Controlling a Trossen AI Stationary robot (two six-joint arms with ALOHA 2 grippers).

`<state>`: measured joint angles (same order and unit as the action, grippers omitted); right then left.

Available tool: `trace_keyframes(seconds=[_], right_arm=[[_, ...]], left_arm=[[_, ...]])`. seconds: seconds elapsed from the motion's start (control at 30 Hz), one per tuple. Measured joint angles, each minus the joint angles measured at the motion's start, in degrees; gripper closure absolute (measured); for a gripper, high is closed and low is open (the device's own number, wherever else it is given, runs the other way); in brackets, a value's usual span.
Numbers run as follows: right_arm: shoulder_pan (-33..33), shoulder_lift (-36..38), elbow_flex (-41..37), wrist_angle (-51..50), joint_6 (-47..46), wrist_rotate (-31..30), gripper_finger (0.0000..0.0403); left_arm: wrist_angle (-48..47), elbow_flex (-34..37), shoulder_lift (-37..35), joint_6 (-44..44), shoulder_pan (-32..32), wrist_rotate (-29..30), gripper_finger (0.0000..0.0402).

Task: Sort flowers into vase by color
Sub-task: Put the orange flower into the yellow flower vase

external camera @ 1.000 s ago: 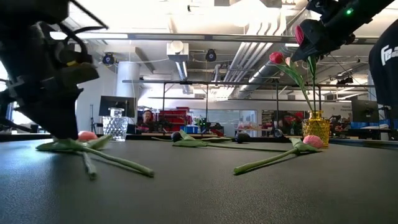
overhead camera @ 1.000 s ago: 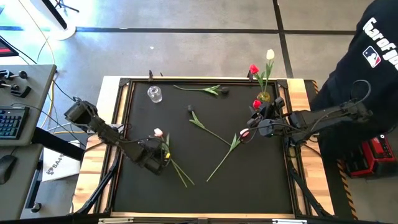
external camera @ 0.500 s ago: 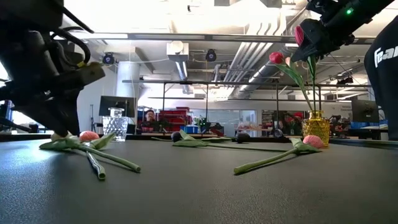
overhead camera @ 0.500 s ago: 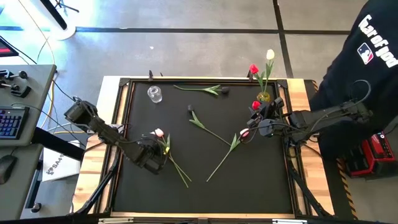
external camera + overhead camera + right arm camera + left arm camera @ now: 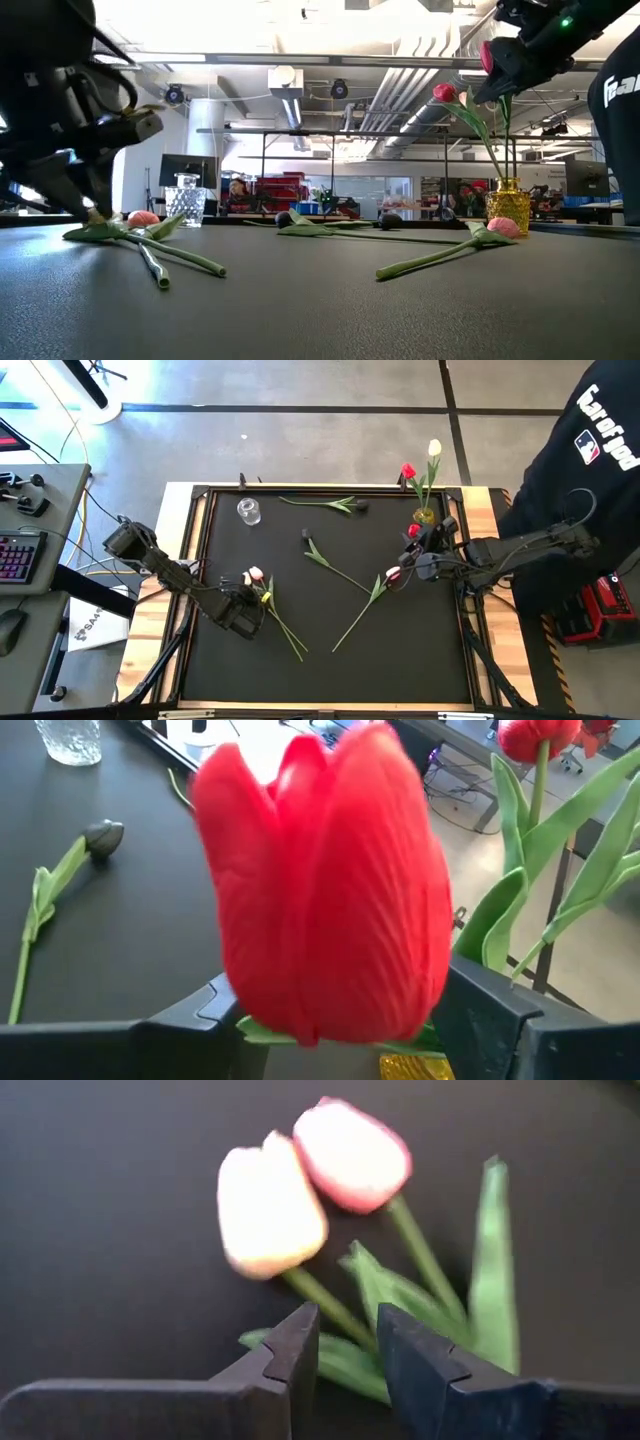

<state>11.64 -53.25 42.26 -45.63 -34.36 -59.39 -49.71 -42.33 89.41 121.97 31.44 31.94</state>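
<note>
Left tool (image 5: pixel 246 607) is low on the tabletop (image 5: pixel 330 670) at left, fingers narrowly apart, gripping nothing, just beside a pink (image 5: pixel 352 1153) and a pale tulip (image 5: pixel 270 1211). Right tool (image 5: pixel 418 542) is raised at the right edge, holding a red tulip (image 5: pixel 325 885) over the gold vase (image 5: pixel 508 207), which holds a red and a white one. Other tulips lie mid-tabletop.

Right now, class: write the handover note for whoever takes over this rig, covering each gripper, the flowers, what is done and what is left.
Right gripper: shut on a red tulip, above the yellow vase.
Left gripper: open, low over the pink and pale tulips.
Done: a red and a white tulip stand in the yellow vase.
Left: two dark tulips, a pink one, the left pair; the clear vase holds no flower.
</note>
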Motion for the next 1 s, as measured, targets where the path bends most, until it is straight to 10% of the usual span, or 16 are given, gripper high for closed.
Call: trace_keyframes(seconds=[0.43, 1.0], right_arm=[[0.0, 0.0, 0.0, -2.2, -1.4, -0.6, 0.0179], [0.0, 0.0, 0.0, -3.1, -1.7, -0.4, 0.0179]], left_arm=[[6.4, 4.4, 0.0, 1.0, -3.1, 0.0, 0.021], [6.0, 4.3, -0.5, -3.6, -4.8, 1.2, 0.0292]])
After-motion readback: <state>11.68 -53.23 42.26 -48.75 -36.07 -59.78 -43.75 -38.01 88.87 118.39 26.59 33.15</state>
